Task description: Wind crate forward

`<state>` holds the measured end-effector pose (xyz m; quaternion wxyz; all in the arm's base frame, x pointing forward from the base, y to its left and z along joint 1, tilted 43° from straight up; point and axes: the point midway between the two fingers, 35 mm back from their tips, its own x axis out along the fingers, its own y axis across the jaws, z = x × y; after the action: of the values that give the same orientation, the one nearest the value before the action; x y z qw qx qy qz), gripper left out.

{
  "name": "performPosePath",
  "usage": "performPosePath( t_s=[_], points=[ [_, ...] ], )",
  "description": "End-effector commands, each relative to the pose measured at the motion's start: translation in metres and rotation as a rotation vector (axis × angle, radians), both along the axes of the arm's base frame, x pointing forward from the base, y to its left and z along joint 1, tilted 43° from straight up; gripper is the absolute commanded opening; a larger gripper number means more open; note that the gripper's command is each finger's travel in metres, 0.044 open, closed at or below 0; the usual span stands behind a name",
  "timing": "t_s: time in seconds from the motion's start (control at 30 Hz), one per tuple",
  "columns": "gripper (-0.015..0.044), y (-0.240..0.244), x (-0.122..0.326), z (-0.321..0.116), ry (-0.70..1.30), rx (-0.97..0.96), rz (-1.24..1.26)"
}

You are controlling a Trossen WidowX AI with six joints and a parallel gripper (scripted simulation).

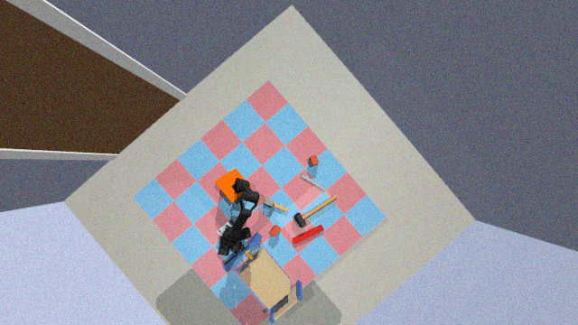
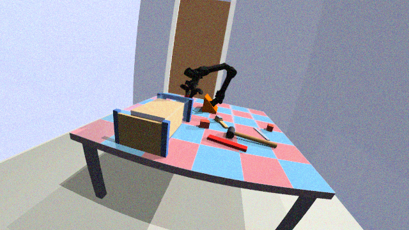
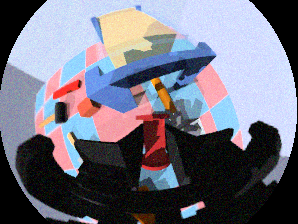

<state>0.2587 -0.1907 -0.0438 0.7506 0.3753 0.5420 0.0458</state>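
My gripper (image 2: 192, 91) (image 3: 152, 125) is shut on a red handle (image 3: 154, 135), in front of the rack and above the bench. Whether its key sits in the winch is hidden. The winch is mostly hidden by the arm; a pale grey part (image 1: 224, 229) shows beside it. The tan crate (image 1: 266, 280) (image 2: 160, 108) (image 3: 127, 32) sits between the blue end frames and looks flat. Its front lies close behind the front blue frame (image 2: 175, 96) (image 3: 165, 66); whether they touch is unclear. An orange strap (image 1: 248, 255) (image 3: 162, 95) runs out from the crate's front.
A black-headed mallet (image 1: 318, 208) (image 2: 254, 139), a red bar (image 1: 308, 235) (image 2: 227, 143), a small wooden-handled tool (image 1: 276, 205), a grey bar (image 1: 312, 181) and two red blocks (image 1: 275, 230) (image 1: 313, 160) lie beside the rack. An orange wedge (image 1: 229, 184) (image 2: 209, 105) stands by the arm's base.
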Motion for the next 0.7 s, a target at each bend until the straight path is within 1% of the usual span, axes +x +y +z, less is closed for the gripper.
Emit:
performPosePath(
  t_s=[0.0,0.67],
  points=[
    [0.0,0.008,-0.011,0.002,0.016,0.02,-0.002],
    [0.0,0.016,-0.034,0.01,0.018,0.021,-0.002]
  ],
)
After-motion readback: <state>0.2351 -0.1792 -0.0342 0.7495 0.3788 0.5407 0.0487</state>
